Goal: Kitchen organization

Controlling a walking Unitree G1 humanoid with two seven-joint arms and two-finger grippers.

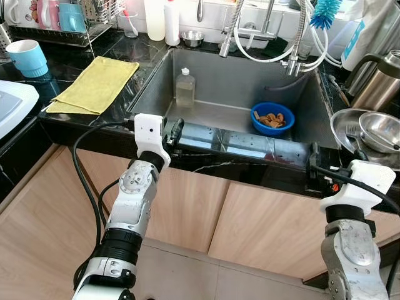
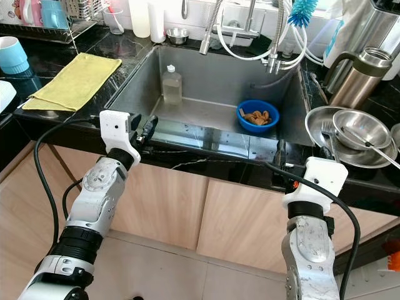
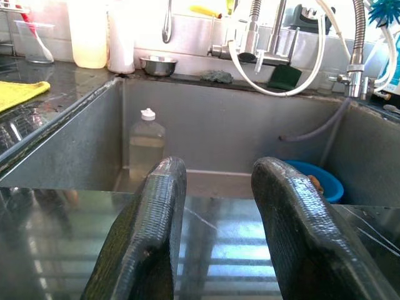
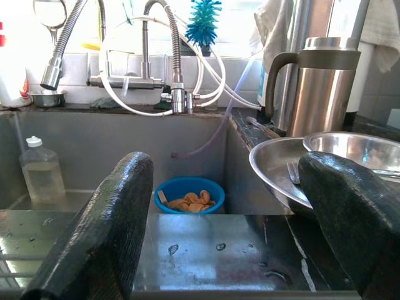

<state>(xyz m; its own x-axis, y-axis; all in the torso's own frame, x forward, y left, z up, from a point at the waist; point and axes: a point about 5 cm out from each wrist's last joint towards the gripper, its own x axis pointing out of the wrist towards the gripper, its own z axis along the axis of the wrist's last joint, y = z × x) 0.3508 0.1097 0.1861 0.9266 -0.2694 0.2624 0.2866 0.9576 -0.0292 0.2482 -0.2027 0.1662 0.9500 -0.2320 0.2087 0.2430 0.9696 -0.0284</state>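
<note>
A steel sink (image 1: 232, 74) lies ahead, set in a black counter. In it a clear plastic bottle (image 1: 185, 87) with a white cap stands upright at the left. A blue bowl (image 1: 272, 118) holding brown scraps sits at the right. My left gripper (image 1: 175, 132) hovers over the sink's front rim on the left, open and holding nothing, pointing toward the bottle (image 3: 145, 145). My right gripper (image 1: 312, 164) is at the front rim on the right, open wide and holding nothing, with the blue bowl (image 4: 189, 195) beyond it.
Stacked steel bowls (image 1: 375, 131) with a fork and a steel kettle (image 1: 382, 82) sit on the right counter. A yellow cloth (image 1: 97, 84), a blue cup (image 1: 27, 57) and a dish rack (image 1: 62, 22) are on the left. Faucet hoses (image 1: 250, 31) hang over the sink's back. Wooden cabinet doors (image 1: 187, 206) are below.
</note>
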